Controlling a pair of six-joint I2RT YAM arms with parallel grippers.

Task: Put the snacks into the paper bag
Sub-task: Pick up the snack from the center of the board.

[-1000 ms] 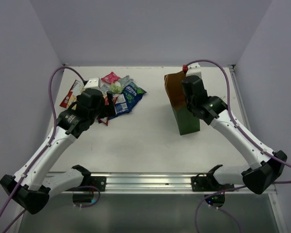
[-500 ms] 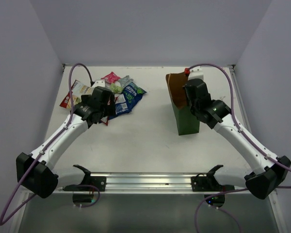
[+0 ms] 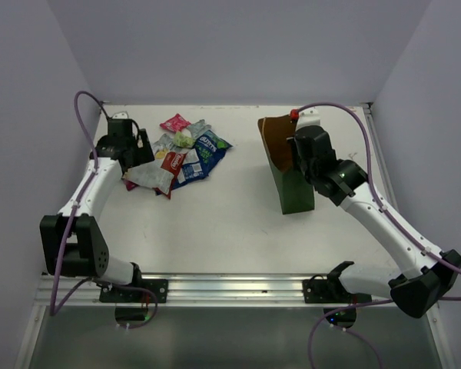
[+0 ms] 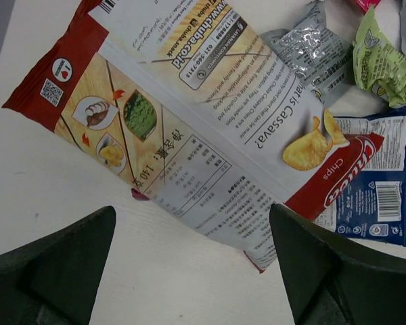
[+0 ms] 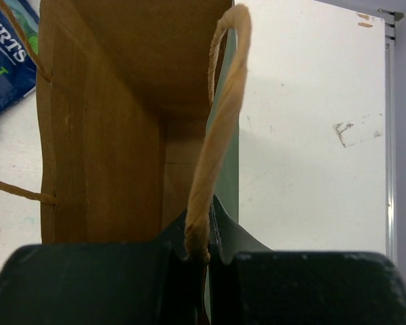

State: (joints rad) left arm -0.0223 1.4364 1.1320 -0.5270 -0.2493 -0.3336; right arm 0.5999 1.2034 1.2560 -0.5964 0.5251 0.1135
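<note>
The snacks lie in a pile (image 3: 186, 146) at the back left. The large white-red-yellow chip bag (image 3: 157, 171) lies flat at its near-left side and fills the left wrist view (image 4: 189, 128). Silver (image 4: 311, 51), green (image 4: 379, 57) and blue-white (image 4: 375, 196) packets lie beside it. My left gripper (image 3: 138, 148) is open and empty above the chip bag's left end, with the bag's near edge and bare table between its fingertips (image 4: 193, 271). The dark green paper bag (image 3: 290, 169) stands upright at the back right, brown inside (image 5: 115, 128). My right gripper (image 3: 301, 154) is shut (image 5: 206, 244) on its tan handle (image 5: 220, 115) at the rim.
A pink packet (image 3: 174, 122) lies at the far edge of the pile. The enclosure's side walls stand close to the table's left and right edges. A metal rail (image 3: 230, 288) runs along the near edge. Bare table lies between the pile and the bag.
My left arm has swung left and back, from over the pile's near side to the far left corner. The chip bag's right end now lies uncovered. The right gripper and bag barely moved.
</note>
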